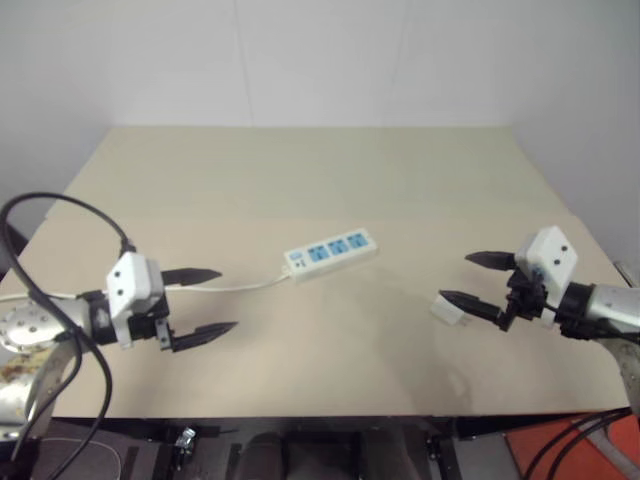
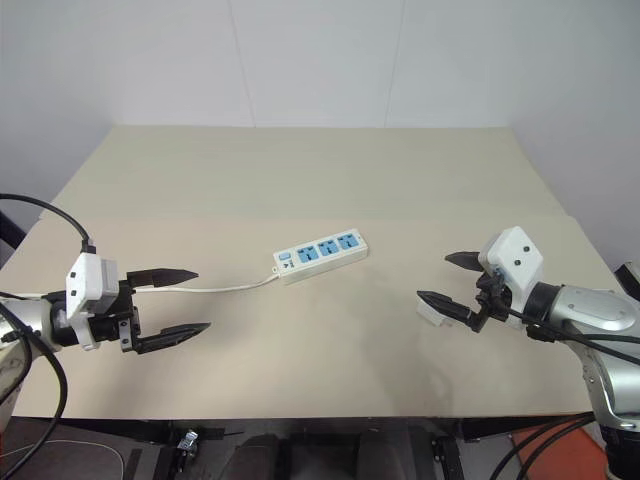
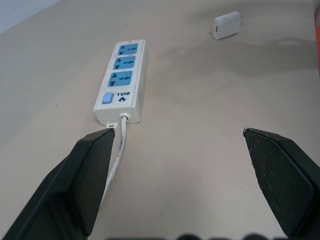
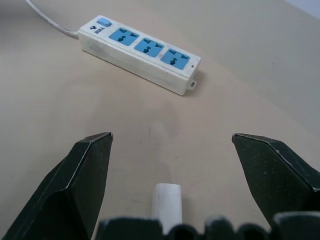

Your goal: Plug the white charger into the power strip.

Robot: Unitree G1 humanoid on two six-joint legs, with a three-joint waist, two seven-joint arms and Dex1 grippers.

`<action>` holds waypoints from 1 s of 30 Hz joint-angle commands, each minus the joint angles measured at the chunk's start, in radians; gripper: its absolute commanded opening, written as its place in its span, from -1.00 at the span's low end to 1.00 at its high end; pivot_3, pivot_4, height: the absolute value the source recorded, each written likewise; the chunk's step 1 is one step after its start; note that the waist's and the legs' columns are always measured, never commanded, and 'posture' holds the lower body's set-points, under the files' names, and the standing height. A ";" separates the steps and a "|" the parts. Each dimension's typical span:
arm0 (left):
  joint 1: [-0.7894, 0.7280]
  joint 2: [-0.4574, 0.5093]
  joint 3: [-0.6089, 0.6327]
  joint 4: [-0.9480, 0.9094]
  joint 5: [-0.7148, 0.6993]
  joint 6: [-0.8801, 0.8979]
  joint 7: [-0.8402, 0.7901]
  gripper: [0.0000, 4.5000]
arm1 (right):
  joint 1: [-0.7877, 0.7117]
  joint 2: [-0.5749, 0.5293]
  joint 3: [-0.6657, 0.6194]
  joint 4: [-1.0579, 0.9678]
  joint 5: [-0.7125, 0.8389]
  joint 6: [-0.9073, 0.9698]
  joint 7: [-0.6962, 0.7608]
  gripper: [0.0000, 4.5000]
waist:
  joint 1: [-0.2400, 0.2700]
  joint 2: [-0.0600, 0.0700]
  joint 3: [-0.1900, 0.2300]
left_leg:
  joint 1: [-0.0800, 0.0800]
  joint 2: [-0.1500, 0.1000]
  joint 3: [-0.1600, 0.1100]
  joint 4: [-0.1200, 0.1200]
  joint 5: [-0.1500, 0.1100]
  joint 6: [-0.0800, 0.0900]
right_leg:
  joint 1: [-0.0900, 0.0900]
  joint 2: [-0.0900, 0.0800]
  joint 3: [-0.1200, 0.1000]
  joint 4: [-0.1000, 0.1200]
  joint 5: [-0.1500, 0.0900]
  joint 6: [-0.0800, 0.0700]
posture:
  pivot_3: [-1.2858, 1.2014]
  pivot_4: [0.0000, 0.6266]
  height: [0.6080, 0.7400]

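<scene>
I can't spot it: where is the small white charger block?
The small white boxy charger lies on the beige table, robot's right side, below the open right gripper, apart from the power strip.

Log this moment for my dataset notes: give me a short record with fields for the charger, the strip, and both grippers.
charger: white charger lies on the table, unplugged, below the open fingers of the right gripper
strip: power strip mid-table, three blue sockets free, cord running toward the robot's left
left gripper: left gripper open, holding nothing
right gripper: open, not yet closed on the charger
</scene>
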 commanded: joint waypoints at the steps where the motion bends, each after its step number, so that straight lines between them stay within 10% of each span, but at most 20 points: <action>1: -0.009 0.005 0.010 -0.011 -0.010 -0.012 -0.002 0.99 | 0.004 -0.020 -0.038 -0.032 0.012 -0.019 0.003 1.00 | 0.000 0.000 0.000 | 0.000 0.000 0.000 0.000 0.000 0.000 | 0.000 0.000 0.000 0.000 0.000 0.000 | 0.03 -0.52 1.00; 13: -0.070 -0.017 -0.050 0.052 0.040 -0.018 0.039 0.99 | 0.016 -0.017 -0.038 -0.046 0.018 -0.017 -0.001 1.00 | 0.003 0.000 0.000 | 0.000 0.000 0.000 0.000 0.000 0.000 | 0.000 0.000 0.000 0.000 0.000 0.000 | 0.03 -0.52 1.00; 27: -0.560 -0.254 -0.442 0.609 0.375 -0.050 0.155 0.99 | -0.014 -0.007 -0.021 -0.059 0.027 -0.015 -0.022 1.00 | 0.013 -0.001 0.001 | -0.002 -0.002 0.000 0.000 0.000 0.000 | -0.001 0.001 0.000 0.000 0.000 0.000 | 0.03 -0.52 1.00; 30: -0.615 -0.302 -0.488 0.705 0.429 -0.054 0.170 0.74 | -0.019 -0.005 -0.022 -0.065 0.030 -0.013 -0.026 1.00 | 0.010 -0.001 0.001 | -0.002 -0.002 0.000 0.000 0.000 0.000 | -0.001 0.001 0.000 0.000 0.001 0.000 | 0.03 -0.52 1.00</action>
